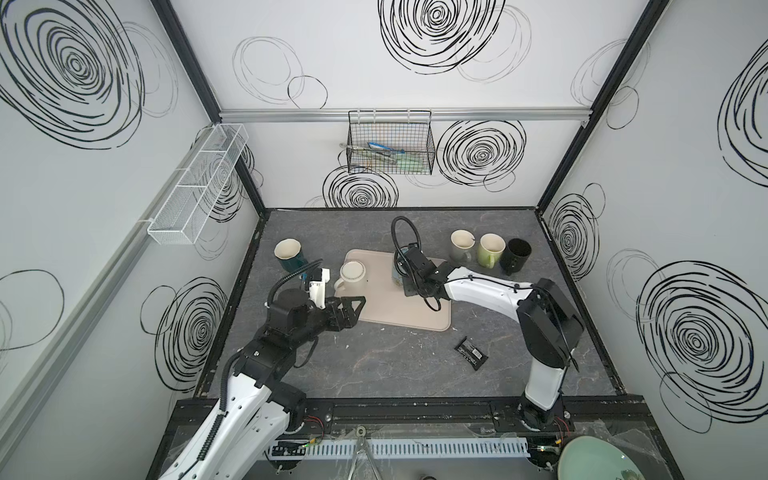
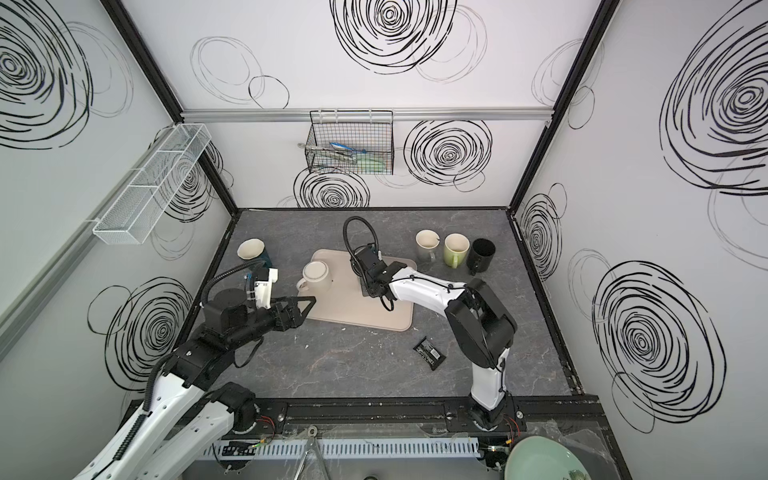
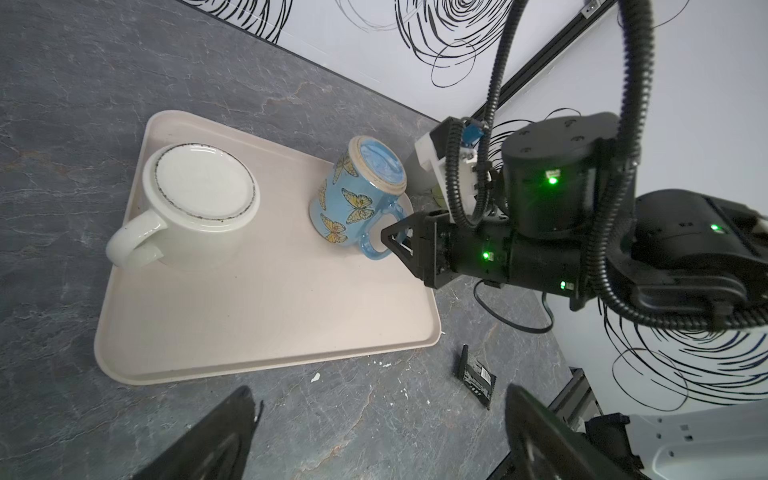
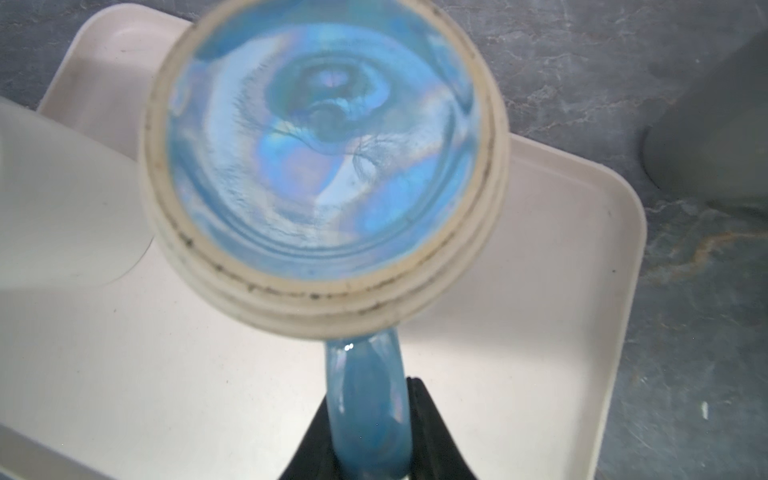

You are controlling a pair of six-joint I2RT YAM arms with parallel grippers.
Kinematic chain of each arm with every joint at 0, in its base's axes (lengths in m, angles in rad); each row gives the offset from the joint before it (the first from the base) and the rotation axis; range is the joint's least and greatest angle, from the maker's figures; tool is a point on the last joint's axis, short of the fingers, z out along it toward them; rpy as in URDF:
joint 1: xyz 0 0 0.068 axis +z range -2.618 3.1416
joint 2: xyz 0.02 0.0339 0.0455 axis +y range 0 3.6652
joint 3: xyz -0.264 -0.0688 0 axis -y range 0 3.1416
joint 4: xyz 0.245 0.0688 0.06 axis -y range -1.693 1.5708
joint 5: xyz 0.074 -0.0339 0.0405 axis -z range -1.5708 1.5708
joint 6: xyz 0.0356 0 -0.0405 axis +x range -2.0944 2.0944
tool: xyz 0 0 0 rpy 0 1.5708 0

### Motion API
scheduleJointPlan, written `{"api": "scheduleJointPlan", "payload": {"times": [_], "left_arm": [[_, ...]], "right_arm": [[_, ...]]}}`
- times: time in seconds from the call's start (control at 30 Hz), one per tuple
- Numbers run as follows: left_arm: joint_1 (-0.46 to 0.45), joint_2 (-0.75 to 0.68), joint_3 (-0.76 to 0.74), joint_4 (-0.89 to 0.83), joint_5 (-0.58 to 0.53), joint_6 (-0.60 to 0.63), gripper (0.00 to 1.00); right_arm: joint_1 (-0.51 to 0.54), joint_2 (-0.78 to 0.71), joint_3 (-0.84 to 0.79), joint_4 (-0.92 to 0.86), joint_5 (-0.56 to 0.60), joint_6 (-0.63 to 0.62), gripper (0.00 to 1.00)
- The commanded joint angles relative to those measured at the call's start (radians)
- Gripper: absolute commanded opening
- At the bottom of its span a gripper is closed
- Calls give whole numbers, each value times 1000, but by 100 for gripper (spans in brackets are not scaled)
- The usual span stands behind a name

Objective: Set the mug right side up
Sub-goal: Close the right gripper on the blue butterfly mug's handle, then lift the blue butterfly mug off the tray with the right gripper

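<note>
The blue mug [image 3: 361,195] is tilted, base still upward, over the tray [image 3: 249,324], by its far edge, beside an overturned white mug [image 3: 199,199]. The right fingers [image 4: 434,449] are clamped on its handle [image 4: 365,395]. The left fingers [image 3: 216,436] are spread wide and hold nothing, at the tray's near left corner. The step in hand looks like tipping the gripped mug. Next, I judge, comes a release of the handle, then a fresh grip.
</note>
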Motion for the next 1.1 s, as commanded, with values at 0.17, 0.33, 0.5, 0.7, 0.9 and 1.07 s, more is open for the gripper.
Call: {"api": "scheduleJointPlan", "payload": {"times": [0.17, 0.33, 0.5, 0.7, 0.9, 1.07], "left_arm": [[10, 14, -38, 113, 26, -42, 96], [10, 30, -43, 130, 37, -56, 96], [10, 31, -54, 151, 35, -72, 96], [11, 36, -52, 153, 34, -79, 96], [12, 45, -49, 158, 28, -81, 96], [11, 53, -42, 157, 31, -75, 96]], "right_arm": [[23, -143, -103, -2, 36, 47, 26], [31, -220, -196, 27, 28, 74, 26], [35, -270, -249, 24, 37, 86, 26], [40, -331, -308, 52, 24, 99, 27], [40, -336, -308, 57, 3, 100, 30], [40, -322, -298, 53, -5, 99, 34]]}}
